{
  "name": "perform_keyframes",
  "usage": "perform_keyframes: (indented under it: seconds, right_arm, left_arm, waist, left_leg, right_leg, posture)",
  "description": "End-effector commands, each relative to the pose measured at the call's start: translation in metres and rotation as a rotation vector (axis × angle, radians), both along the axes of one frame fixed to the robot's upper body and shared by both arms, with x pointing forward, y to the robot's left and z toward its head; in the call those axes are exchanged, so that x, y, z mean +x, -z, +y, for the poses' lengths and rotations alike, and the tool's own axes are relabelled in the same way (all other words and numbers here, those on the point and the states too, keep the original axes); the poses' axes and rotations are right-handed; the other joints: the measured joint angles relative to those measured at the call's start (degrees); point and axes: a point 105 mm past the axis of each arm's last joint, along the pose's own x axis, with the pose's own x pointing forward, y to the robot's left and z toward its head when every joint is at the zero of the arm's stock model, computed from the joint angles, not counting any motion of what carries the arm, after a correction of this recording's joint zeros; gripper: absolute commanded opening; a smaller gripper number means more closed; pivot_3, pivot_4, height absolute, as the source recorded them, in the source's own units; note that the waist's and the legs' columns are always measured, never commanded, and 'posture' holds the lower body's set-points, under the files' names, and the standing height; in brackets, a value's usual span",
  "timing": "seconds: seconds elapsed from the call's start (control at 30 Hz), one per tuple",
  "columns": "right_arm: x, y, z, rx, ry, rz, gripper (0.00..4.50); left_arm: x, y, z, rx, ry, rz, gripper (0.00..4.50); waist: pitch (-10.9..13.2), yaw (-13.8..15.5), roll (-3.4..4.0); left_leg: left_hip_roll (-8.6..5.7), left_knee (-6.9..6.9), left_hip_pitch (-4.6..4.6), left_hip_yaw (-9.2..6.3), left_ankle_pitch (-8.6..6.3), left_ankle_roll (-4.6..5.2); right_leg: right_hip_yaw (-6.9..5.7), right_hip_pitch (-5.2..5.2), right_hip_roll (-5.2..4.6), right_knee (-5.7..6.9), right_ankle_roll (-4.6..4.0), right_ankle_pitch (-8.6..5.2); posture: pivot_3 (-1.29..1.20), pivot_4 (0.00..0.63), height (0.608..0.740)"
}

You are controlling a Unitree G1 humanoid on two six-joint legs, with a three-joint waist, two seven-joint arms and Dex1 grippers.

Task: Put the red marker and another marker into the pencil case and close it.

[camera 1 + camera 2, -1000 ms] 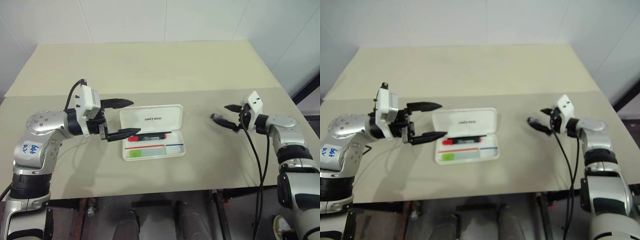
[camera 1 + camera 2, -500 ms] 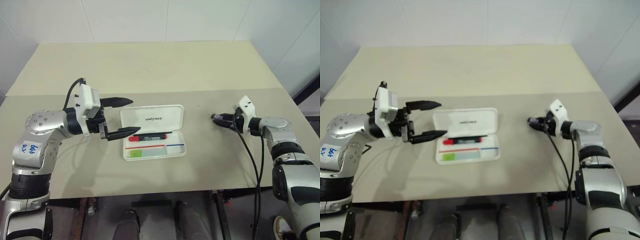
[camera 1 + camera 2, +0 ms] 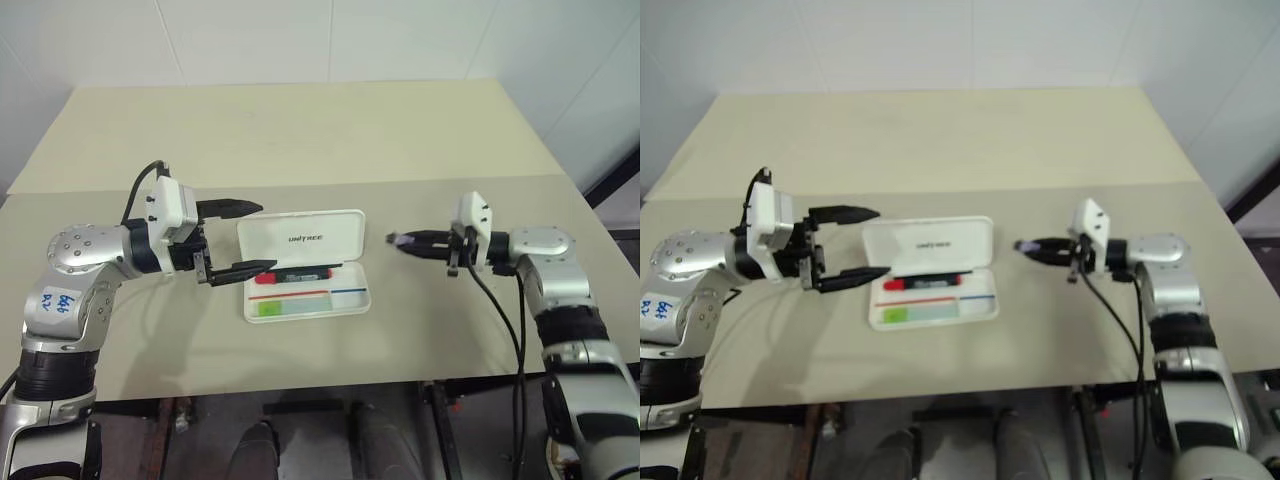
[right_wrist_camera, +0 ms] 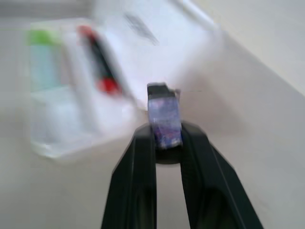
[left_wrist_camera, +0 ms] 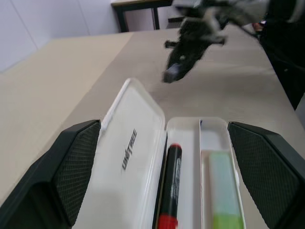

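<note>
The white pencil case (image 3: 352,299) lies open on the table, its "UNITREE" lid (image 5: 133,157) folded back. Inside, the red marker (image 3: 295,274) rests along the hinge side, and a flat, pale block with a light-green end lies in the front compartment. My left gripper (image 3: 268,236) stands open at the case's left end, one finger (image 5: 76,167) on each side of it, holding nothing. To the right of the case, above the table, my right gripper (image 3: 412,241) points at the case. It is shut on a small grey-purple nub (image 4: 164,114).
The beige table (image 3: 300,140) stretches far behind the case, with a seam across its middle. Its front edge runs close below the case. A black cable (image 3: 500,300) hangs from my right wrist.
My right gripper has shut on the grey-purple nub and carried it left toward the case. The left gripper has stayed where it was.
</note>
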Motion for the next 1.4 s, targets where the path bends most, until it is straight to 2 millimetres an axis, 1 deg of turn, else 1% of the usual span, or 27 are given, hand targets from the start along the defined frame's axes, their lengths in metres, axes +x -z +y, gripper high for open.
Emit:
perform_keyframes:
  seconds: [0.03,0.13,0.17,0.2,0.27,0.43,0.5,0.6,0.8,1.03,1.4]
  right_arm:
    - [-0.029,-0.016,0.023,0.018,-0.1,-0.008,0.35]
    - [-0.042,-0.012,0.038,0.014,-0.141,0.018,0.35]
    - [-0.044,-0.01,0.041,0.01,-0.147,0.026,0.35]
    - [-0.043,-0.007,0.044,0.007,-0.144,0.032,0.35]
    - [-0.037,0.006,0.051,-0.032,-0.129,0.041,0.35]
    - [-0.025,0.023,0.059,-0.098,-0.122,0.047,0.35]
    - [-0.022,0.027,0.058,-0.117,-0.119,0.05,0.35]
    - [-0.018,0.034,0.052,-0.154,-0.106,0.068,0.35]
    - [-0.018,0.038,0.043,-0.188,-0.118,0.059,0.35]
    - [-0.016,0.041,0.039,-0.207,-0.124,0.058,0.35]
    - [-0.011,0.044,0.04,-0.21,-0.111,0.053,0.35]
  left_arm:
    - [-0.004,-0.007,0.001,0.017,0.007,-0.054,4.5]
    - [-0.003,-0.005,0.001,0.021,0.009,-0.053,4.5]
    - [-0.003,-0.004,0.001,0.021,0.009,-0.053,4.5]
    - [-0.003,-0.004,0.0,0.022,0.011,-0.053,4.5]
    - [-0.003,-0.003,-0.003,0.023,0.019,-0.053,4.5]
    - [-0.002,-0.003,-0.006,0.026,0.03,-0.057,4.5]
    - [-0.003,-0.004,-0.007,0.027,0.033,-0.06,4.5]
    - [-0.004,-0.004,-0.008,0.026,0.033,-0.062,4.5]
    - [-0.006,-0.003,-0.006,0.025,0.02,-0.059,4.5]
    - [-0.004,-0.005,-0.007,0.024,0.016,-0.066,4.5]
    - [-0.003,-0.007,-0.01,0.02,0.018,-0.073,4.5]
  waist:
    - [0.0,0.23,0.0]
    - [0.0,0.37,-0.01]
    - [-0.01,0.36,-0.01]
    - [-0.01,0.35,-0.01]
    - [-0.03,0.35,-0.05]
    - [-0.03,0.15,-0.05]
    - [-0.03,0.16,-0.05]
    - [-0.03,0.15,-0.05]
    - [-0.03,0.17,-0.05]
    - [-0.03,0.08,-0.05]
    - [-0.03,0.1,-0.05]
  left_leg:
    - [-0.01,0.05,-0.02,0.0,0.0,0.0]
    - [-0.01,0.14,0.0,0.0,0.0,0.0]
    - [-0.01,0.17,0.0,0.0,0.0,0.0]
    - [-0.01,0.21,0.0,0.01,0.0,0.0]
    - [-0.01,0.27,0.0,0.01,0.0,0.0]
    - [-0.01,0.31,-0.01,0.02,0.0,0.01]
    - [-0.01,0.3,-0.01,0.01,0.0,0.01]
    - [-0.01,0.29,-0.01,0.01,-0.01,0.02]
    - [-0.01,0.26,-0.02,0.01,-0.03,0.04]
    - [-0.01,0.28,-0.01,0.01,-0.03,0.04]
    - [-0.01,0.28,0.0,0.01,-0.03,0.04]
  right_leg:
    - [0.0,0.0,0.0,-0.01,-0.01,0.0]
    - [0.0,0.02,0.0,-0.01,-0.07,-0.02]
    - [0.0,0.02,0.0,-0.03,-0.22,-0.1]
    - [0.0,0.03,0.0,-0.05,-0.37,-0.18]
    - [0.0,0.05,0.0,-0.04,-0.57,-0.29]
    - [0.0,0.04,0.0,0.0,-0.58,-0.29]
    - [0.0,0.03,0.0,0.03,-0.53,-0.27]
    - [0.0,0.03,0.0,0.02,-0.13,-0.05]
    - [-0.01,0.03,0.0,0.02,-0.11,-0.04]
    - [-0.01,0.03,0.0,0.03,-0.12,-0.04]
    - [-0.01,0.03,0.0,0.04,-0.11,-0.04]
  posture:
    - [0.0,0.15,0.74]
    - [0.0,0.15,0.74]
    - [0.0,0.15,0.74]
    - [0.0,0.15,0.74]
    - [0.0,0.15,0.74]
    - [0.0,0.15,0.74]
    - [0.0,0.15,0.74]
    - [0.0,0.15,0.74]
    - [0.0,0.15,0.74]
    - [0.0,0.15,0.74]
    - [0.0,0.15,0.74]
